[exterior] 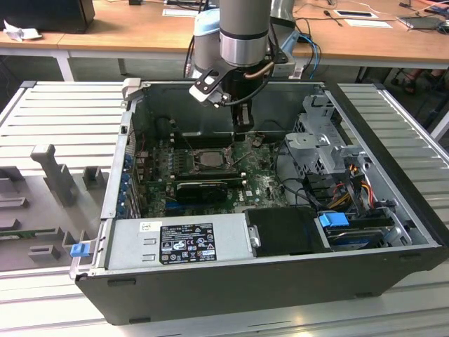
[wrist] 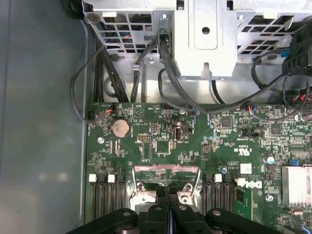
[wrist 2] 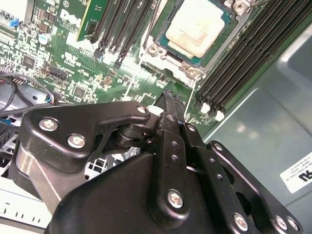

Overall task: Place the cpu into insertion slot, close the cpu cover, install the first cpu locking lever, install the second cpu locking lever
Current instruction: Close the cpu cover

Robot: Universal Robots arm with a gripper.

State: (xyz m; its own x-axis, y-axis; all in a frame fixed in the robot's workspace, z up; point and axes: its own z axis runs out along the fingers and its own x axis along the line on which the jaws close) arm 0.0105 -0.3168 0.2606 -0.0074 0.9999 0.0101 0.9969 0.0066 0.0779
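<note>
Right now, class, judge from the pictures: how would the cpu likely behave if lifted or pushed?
The cpu looks a flat plate with a metal top, so probably stiff and fairly heavy for its size. The smooth top may be slippery. Lying flat in the slot, it should not roll or tip, and the rim would likely block a sideways push.

In the exterior view, looking down from high in front of the open computer case [exterior: 245, 291], at middle range, arm [exterior: 244, 31] at the far side. In the first wrist view, close over the motherboard [wrist: 195, 141], facing the drive cage [wrist: 204, 39] past the jaws. In the second wrist view, nearer still, tilted past the jaws onto the cpu [wrist 2: 197, 29]. Shared by all three: the insertion slot [exterior: 205, 160] area.
</note>
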